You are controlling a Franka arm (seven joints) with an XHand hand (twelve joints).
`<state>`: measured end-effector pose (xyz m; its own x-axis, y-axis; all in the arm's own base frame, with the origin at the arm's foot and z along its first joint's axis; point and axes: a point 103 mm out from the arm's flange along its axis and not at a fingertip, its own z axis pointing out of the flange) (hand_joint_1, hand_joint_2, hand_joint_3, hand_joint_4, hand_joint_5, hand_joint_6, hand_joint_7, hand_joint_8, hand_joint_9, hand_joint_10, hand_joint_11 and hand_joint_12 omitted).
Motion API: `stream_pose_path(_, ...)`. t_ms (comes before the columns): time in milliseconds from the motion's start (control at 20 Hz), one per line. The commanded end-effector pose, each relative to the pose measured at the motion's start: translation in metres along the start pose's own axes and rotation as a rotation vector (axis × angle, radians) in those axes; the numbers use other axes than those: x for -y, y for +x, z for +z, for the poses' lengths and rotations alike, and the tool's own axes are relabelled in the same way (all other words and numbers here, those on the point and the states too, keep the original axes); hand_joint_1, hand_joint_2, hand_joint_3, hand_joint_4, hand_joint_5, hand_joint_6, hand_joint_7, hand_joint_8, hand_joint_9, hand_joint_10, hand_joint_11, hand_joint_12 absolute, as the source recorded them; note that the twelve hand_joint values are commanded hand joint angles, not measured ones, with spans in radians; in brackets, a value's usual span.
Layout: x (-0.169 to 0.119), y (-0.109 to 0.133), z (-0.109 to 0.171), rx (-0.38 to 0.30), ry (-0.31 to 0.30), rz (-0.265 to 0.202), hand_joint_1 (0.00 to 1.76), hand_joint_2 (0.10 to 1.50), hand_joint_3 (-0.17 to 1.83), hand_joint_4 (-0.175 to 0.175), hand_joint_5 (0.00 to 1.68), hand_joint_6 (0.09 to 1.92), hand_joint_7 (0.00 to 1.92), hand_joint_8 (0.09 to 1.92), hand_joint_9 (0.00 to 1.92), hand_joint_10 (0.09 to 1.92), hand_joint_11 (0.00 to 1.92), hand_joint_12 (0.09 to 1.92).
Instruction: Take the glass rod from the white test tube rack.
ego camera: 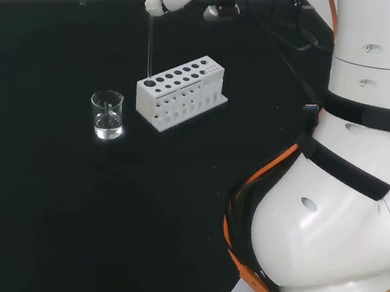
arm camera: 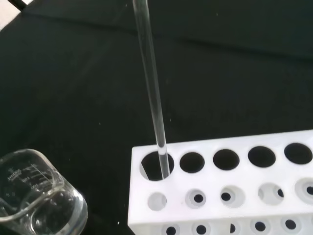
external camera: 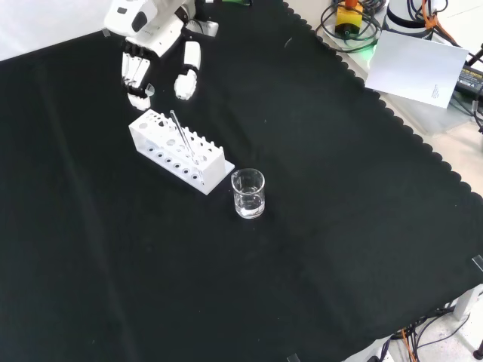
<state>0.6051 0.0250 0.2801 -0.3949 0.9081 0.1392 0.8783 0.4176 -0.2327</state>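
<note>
The hand (external camera: 155, 45) hovers beyond the white test tube rack (external camera: 179, 151), fingers relaxed, empty. The glass rod (arm camera: 152, 98) stands in the rack's end hole; next, pinch its top.

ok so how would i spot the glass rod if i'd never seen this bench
Find the white test tube rack in the middle of the black cloth, beside a clear beaker. At the rack's end nearest that beaker in the head view, a thin clear glass rod stands in a corner hole. Every other hole looks empty.
</note>
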Motion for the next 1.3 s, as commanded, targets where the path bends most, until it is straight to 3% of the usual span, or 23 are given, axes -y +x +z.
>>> stream_pose_path(50, -0.008, -0.010, 0.019, -0.007, 0.018, -0.012, 0.44, 1.06, 0.29, -0.175, 0.22, 0.82, 0.52, 1.06, 0.85, 1.23, 0.85, 1.40)
stream_pose_path(950, -0.024, -0.001, 0.046, -0.041, 0.036, -0.037, 0.50, 1.04, 0.31, -0.175, 0.28, 0.96, 0.65, 1.24, 1.08, 1.38, 1.19, 1.49)
stream_pose_path(1300, -0.025, 0.006, 0.045, -0.051, 0.011, -0.044, 0.61, 1.03, 0.32, -0.175, 0.43, 1.02, 0.70, 1.36, 1.21, 1.39, 1.37, 1.45)
